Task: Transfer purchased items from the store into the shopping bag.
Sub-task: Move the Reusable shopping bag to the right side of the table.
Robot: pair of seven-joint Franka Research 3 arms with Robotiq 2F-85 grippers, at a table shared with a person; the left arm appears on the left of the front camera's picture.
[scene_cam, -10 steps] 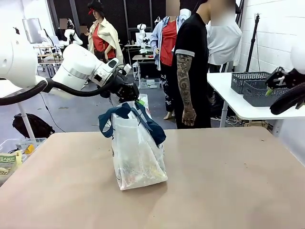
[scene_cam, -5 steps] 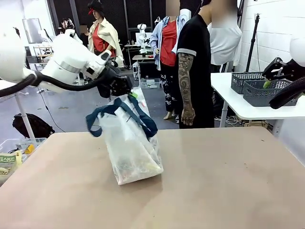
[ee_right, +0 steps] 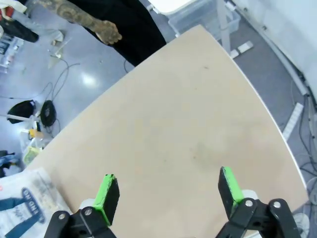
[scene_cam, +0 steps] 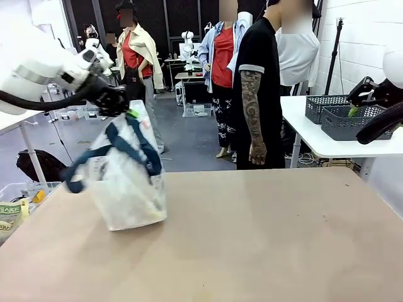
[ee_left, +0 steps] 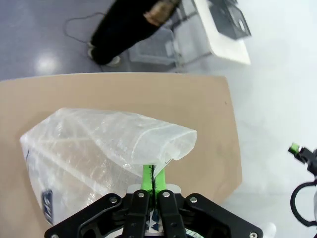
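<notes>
With the left claw (ee_left: 151, 179) pinched tight on the top edge of the bag (scene_cam: 128, 182), green pads pressed together around a fold of thin plastic. Bag hanging tilted from that grip, top leaning toward picture left in the front view, bottom clear above the table (scene_cam: 264, 239) near its left side. Translucent white plastic, crinkled, blurred in the front view. Dark blue straps (scene_cam: 129, 148) draped loose down the front of the bag, one loop trailing out to the left. Some pale contents faintly visible through the wall near the bottom; cannot tell what. In the left wrist view, bag (ee_left: 99, 148) spread below the pads, part of a dark printed logo (ee_left: 46, 202) at the lower left.

Right claw (ee_right: 168, 191) held high off the right side of the table, fingers (ee_right: 109, 191) wide apart, nothing between them. Bare tan tabletop beneath it.

Person (scene_cam: 258, 82) in a black shirt standing at the far edge of the table, hand (scene_cam: 257, 153) hanging down at the side. Two dark lattice baskets (scene_cam: 340, 116) on a white side table (scene_cam: 315, 135) at far right, well apart from the bag.
</notes>
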